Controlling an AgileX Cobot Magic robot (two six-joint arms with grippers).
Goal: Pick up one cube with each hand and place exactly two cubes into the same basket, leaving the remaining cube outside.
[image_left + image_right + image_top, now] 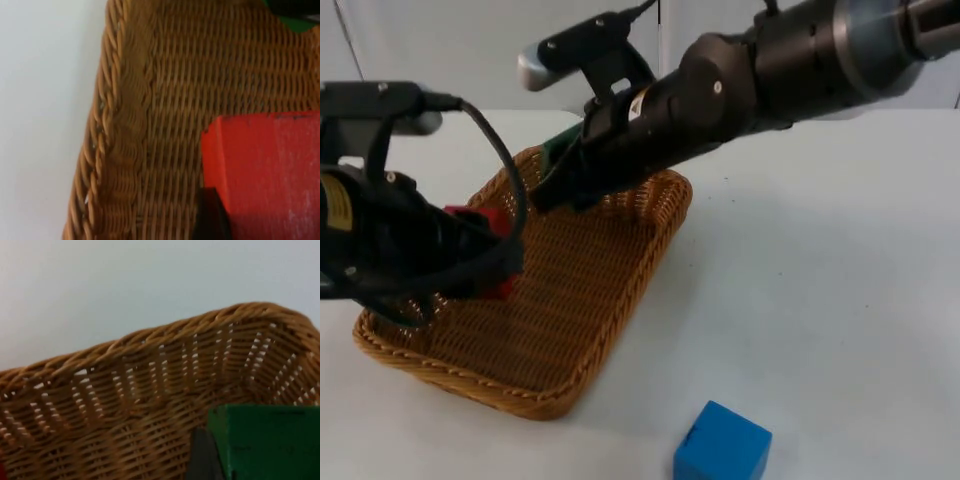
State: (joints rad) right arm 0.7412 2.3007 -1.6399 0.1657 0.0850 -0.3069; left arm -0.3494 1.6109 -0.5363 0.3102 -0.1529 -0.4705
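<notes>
A wicker basket (560,330) lies on the white tabletop (820,250) at the left centre of the top view, its long axis running from the lower left toward the upper middle of the frame. The left gripper (485,255) reaches in from the left edge and hangs over the basket's left side, its fingers clamped on a red cube (492,228); in the left wrist view the red cube (267,175) sits against a black finger (212,215) above the woven basket floor (175,100), with a bit of green at the far end. The right gripper (560,175) comes down from the upper right of the top view to the basket's far end, its fingers closed on a green cube (557,150), of which just a sliver peeks out beside the arm. In the right wrist view the green cube (270,442) is held just inside the basket's woven end wall (150,390). A blue cube (722,445) rests on the tabletop at the lower middle of the top view, outside the basket and well apart from both grippers
</notes>
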